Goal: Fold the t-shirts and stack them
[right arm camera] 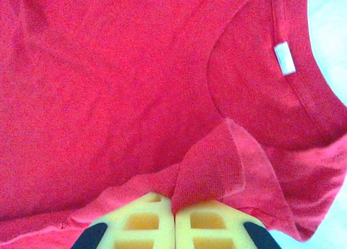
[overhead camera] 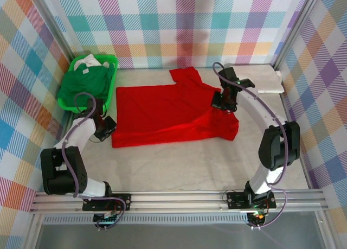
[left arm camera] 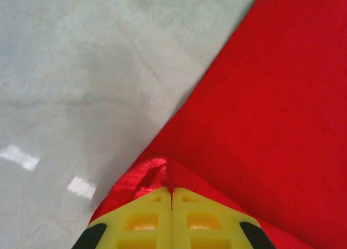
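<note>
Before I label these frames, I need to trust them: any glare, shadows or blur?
Left wrist: two glare patches on the table, soft shadow beside the red t-shirt. Right wrist: red oversaturated, weave slightly soft, neck label nearly blown white. Top external: even light, sharp.

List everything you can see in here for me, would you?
red t-shirt: one, bright red, spread across the middle of the table
dark green t-shirt: one, bunched in the basket
white cloth: one, at the basket's far end
folded white cloth: one, far right of the table
basket: one, bright green, far left
table: one, pale
walls: pastel plaid, on three sides
left gripper: yellow fingers, shut on the red t-shirt's near left corner
right gripper: yellow fingers, pinching red cloth near the collar
</note>
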Robot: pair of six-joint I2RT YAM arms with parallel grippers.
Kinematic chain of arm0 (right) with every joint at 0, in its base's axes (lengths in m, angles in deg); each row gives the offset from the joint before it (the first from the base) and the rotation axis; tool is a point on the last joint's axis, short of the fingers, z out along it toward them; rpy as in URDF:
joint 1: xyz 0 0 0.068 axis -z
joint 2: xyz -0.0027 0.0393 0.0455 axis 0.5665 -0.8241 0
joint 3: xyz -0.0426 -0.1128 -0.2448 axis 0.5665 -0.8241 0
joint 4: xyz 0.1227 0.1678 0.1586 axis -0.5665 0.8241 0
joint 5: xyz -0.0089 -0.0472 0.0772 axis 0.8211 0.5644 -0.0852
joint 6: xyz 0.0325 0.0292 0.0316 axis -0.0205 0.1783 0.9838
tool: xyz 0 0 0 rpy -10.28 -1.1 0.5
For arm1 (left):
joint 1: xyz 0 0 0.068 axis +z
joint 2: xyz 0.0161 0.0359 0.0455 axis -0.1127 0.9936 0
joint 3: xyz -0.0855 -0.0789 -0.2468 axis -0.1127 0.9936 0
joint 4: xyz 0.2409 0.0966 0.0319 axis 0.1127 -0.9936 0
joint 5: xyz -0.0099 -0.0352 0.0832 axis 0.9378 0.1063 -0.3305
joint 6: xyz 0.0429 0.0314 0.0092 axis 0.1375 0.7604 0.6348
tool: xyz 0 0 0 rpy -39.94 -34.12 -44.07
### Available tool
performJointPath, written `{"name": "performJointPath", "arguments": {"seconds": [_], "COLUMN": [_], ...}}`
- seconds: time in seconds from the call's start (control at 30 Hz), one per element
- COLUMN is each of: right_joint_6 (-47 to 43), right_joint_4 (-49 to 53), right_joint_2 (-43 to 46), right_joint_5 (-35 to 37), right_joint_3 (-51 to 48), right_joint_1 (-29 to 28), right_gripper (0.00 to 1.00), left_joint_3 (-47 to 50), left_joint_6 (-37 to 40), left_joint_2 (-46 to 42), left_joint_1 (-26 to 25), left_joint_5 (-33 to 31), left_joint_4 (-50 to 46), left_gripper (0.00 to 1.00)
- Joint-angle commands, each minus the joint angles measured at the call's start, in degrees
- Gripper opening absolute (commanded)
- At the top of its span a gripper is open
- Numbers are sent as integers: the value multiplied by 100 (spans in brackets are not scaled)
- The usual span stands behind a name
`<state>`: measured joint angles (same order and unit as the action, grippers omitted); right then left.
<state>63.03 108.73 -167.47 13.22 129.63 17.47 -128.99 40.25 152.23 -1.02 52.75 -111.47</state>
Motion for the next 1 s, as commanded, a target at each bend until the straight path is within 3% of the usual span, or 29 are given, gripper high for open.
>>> {"name": "performJointPath", "arguments": {"seconds": [0.0,0.03,0.07,0.1,0.17,0.23,0.47,0.6,0.97], "right_joint_6": [-196,-227,-264,-297,-349,-345,55,226,422], "right_joint_4": [-114,-45,60,149,181,129,-745,-1037,-1621], "right_joint_2": [-347,-473,-624,-713,-702,-465,699,490,-465], "right_joint_5": [45,12,-16,-23,-64,-299,-1211,-1429,-1413], "right_joint_3": [523,711,967,1155,1263,1105,-958,-1432,-1605], "right_joint_1": [122,167,221,252,254,254,245,284,544], "right_gripper": [24,40,50,52,50,50,51,50,50], "left_joint_3": [-404,-556,-695,-867,-1058,-1065,-306,34,190], "left_joint_6": [262,374,451,473,481,469,315,142,113], "left_joint_2": [334,433,526,576,515,255,-526,-365,386], "left_joint_1": [87,87,83,81,27,-128,-1229,-1694,-1925], "left_joint_5": [-151,-216,-202,-167,-223,-566,-938,-1048,-959], "left_joint_4": [172,175,186,143,70,-35,-32,326,843], "left_gripper": [21,26,29,36,43,44,43,40,39]}}
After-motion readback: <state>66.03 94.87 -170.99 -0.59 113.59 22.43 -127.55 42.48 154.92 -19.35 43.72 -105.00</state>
